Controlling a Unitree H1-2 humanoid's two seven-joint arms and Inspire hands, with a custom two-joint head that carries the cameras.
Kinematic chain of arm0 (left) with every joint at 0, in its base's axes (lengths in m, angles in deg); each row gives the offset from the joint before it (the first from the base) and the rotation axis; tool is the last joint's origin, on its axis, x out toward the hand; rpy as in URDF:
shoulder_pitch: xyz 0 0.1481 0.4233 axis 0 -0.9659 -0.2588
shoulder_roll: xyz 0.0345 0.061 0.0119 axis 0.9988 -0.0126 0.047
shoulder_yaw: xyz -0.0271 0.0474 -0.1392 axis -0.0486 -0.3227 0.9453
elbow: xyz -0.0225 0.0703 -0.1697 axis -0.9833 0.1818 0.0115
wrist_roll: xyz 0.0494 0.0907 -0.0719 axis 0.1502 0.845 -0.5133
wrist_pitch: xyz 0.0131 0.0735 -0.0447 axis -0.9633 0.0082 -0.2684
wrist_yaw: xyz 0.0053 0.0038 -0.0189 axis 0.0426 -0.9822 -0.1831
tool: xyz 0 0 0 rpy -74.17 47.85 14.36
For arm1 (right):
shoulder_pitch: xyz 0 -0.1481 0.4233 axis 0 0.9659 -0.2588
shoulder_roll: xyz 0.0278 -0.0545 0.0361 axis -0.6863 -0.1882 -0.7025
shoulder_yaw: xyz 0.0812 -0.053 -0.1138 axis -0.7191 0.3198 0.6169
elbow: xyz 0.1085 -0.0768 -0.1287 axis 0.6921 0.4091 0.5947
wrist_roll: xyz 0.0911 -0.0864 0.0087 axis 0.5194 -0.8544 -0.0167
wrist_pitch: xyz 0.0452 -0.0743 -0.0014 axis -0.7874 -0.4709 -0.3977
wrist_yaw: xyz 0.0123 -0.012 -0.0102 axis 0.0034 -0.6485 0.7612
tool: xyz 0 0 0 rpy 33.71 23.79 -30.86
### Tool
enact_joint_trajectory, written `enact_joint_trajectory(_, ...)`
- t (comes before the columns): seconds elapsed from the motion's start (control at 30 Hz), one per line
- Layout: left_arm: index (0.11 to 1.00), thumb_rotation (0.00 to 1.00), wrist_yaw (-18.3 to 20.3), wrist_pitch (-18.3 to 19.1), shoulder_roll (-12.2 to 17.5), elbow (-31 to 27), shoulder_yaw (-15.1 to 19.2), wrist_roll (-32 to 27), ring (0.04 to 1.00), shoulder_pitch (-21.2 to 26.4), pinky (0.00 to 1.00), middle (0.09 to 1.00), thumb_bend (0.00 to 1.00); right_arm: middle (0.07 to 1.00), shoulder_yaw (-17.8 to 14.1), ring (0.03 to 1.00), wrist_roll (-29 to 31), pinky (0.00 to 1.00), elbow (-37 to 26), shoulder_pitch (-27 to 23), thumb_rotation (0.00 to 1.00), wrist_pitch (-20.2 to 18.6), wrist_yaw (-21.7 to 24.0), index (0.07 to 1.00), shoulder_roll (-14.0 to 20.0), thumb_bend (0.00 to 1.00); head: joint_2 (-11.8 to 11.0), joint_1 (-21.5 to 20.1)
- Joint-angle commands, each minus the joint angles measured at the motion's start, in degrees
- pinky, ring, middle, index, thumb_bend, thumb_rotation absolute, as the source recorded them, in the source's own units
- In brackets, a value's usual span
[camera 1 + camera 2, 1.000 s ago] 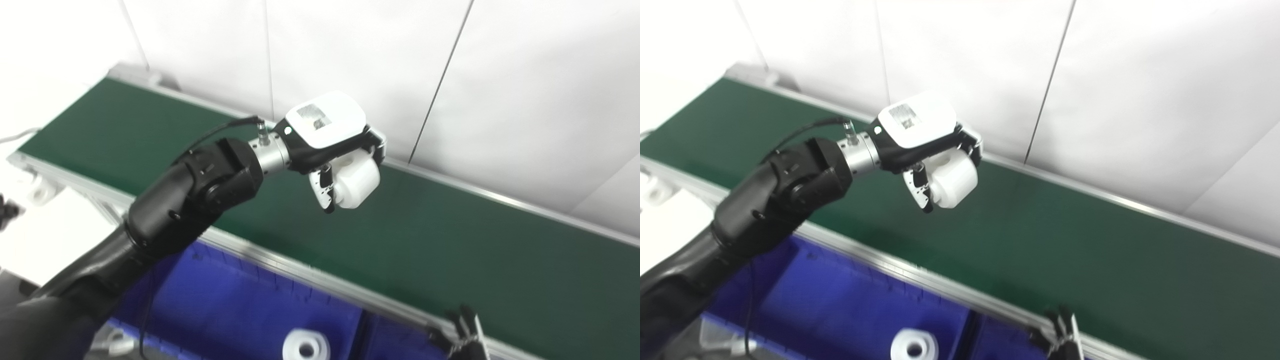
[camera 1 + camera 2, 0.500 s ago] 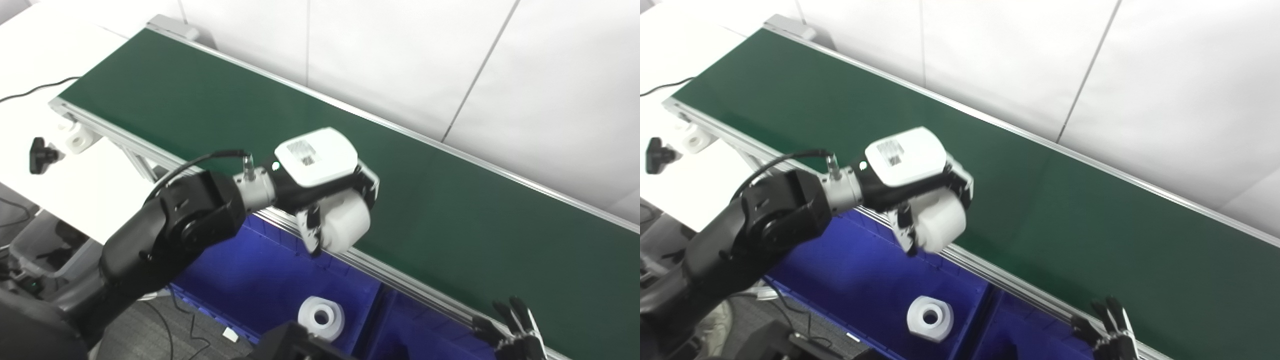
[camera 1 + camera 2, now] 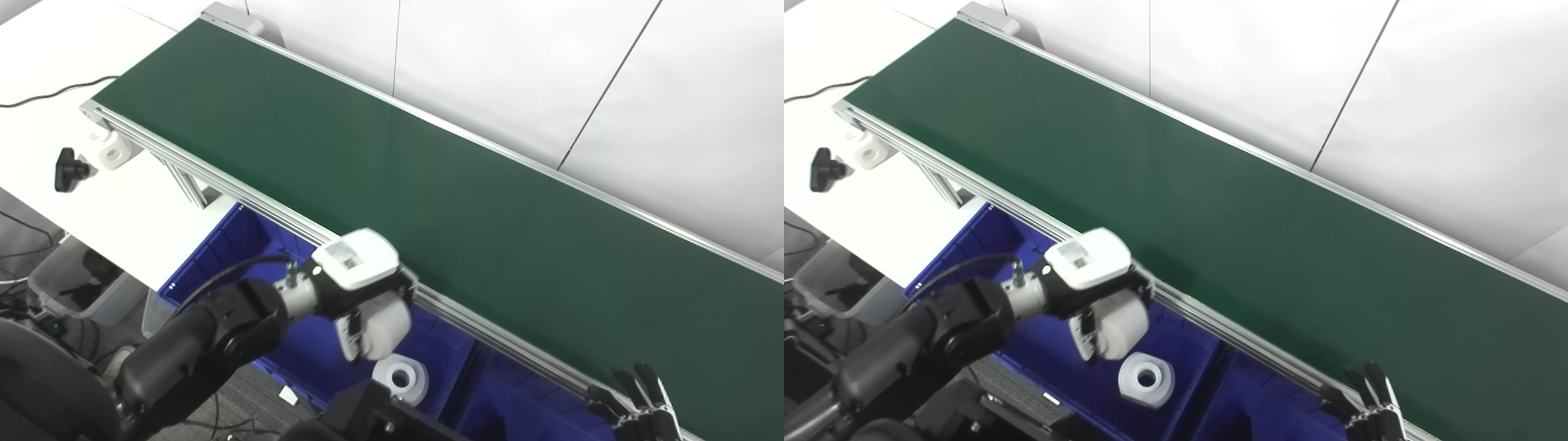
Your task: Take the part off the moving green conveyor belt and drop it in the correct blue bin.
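My left hand [image 3: 366, 293] is shut on a white cylindrical part [image 3: 384, 326] and holds it in the air over the left blue bin [image 3: 242, 229], just in front of the near rail of the green conveyor belt [image 3: 392, 165]. Under it, inside that bin, lies another white part with a centre hole [image 3: 1146, 379]. Nothing rides on the visible stretch of belt. Only the dark fingertips of my right hand [image 3: 637, 401] show at the bottom right, spread apart and holding nothing.
A second blue bin [image 3: 520, 407] sits right of a divider. The white table [image 3: 92, 202] at left carries a black knob [image 3: 68, 169], a white block [image 3: 111, 150] and a black cable [image 3: 58, 93]. A white panelled wall [image 3: 551, 73] backs the belt.
My left hand has carried the white part from above the belt back over the near rail and down over the left blue bin. The camera has tilted, showing more of the table and bins.
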Motion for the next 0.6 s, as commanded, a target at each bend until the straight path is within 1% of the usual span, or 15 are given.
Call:
enact_joint_trajectory(0.0,0.551,0.0,-2.8,-1.4,1.5,-0.3,0.3,1.4,0.349,0.1,0.27,0.458,0.49,0.851,-0.3,0.722,0.9,0.7,-2.2,-0.1,0.89,-0.8,0.9,0.917,0.1,0.9,-0.1,0.2)
enact_joint_trajectory(0.07,0.554,0.0,2.4,2.0,1.3,-0.6,0.2,3.7,0.352,0.3,0.26,0.466,0.49,0.847,-0.1,0.717,0.6,0.69,-2.3,-0.4,0.89,-1.0,0.8,0.914,-0.1,0.9,-0.3,0.3)
enact_joint_trajectory(0.1,0.555,0.0,3.6,3.0,1.1,-0.2,0.2,4.5,0.353,0.3,0.26,0.467,0.49,0.846,0.0,0.716,0.5,0.69,-2.4,-0.5,0.89,-1.1,0.9,0.913,-0.2,0.9,-0.3,0.2)
enact_joint_trajectory(0.13,0.554,0.0,4.2,3.7,1.0,0.3,0.2,5.1,0.354,0.3,0.26,0.471,0.49,0.846,0.0,0.716,0.5,0.69,-2.4,-0.6,0.89,-1.2,0.9,0.913,-0.2,0.9,-0.3,0.2)
enact_joint_trajectory(0.2,0.555,0.0,4.2,4.3,0.7,1.1,0.1,5.9,0.346,0.4,0.24,0.462,0.49,0.847,0.0,0.718,0.7,0.69,-2.3,-0.7,0.88,-1.2,1.0,0.911,-0.3,0.9,-0.3,0.2)
enact_joint_trajectory(0.3,0.501,0.0,6.8,6.2,0.2,1.0,-0.3,9.1,0.387,0.7,0.24,0.505,0.5,0.844,0.0,0.72,0.6,0.68,-2.4,-0.8,0.88,-1.3,0.9,0.906,-0.5,0.9,-0.2,-0.3)
enact_joint_trajectory(0.43,0.493,0.0,9.3,8.3,-0.7,-0.7,-0.4,12.5,0.398,0.7,0.23,0.506,0.5,0.843,-0.1,0.721,0.3,0.68,-2.4,-0.9,0.88,-1.3,0.8,0.907,-0.4,0.9,-0.2,-0.4)
enact_joint_trajectory(0.5,0.492,0.0,9.1,8.8,-1.1,-1.1,-0.5,14.7,0.398,0.5,0.21,0.502,0.5,0.845,-0.1,0.721,0.3,0.68,-2.4,-0.9,0.88,-1.2,0.9,0.907,-0.4,0.9,-0.3,-0.5)
enact_joint_trajectory(0.53,0.492,0.0,9.0,9.1,-1.3,-1.2,-0.6,17.0,0.398,0.3,0.21,0.501,0.5,0.845,-0.2,0.721,0.4,0.68,-2.3,-1.0,0.88,-1.2,1.0,0.907,-0.4,0.9,-0.2,-0.5)
enact_joint_trajectory(0.57,0.491,0.0,8.9,9.3,-1.4,-1.3,-0.8,18.6,0.33,0.3,0.21,0.485,0.52,0.845,-0.2,0.721,0.5,0.68,-2.2,-1.0,0.88,-1.2,1.0,0.907,-0.3,0.9,-0.2,-0.5)
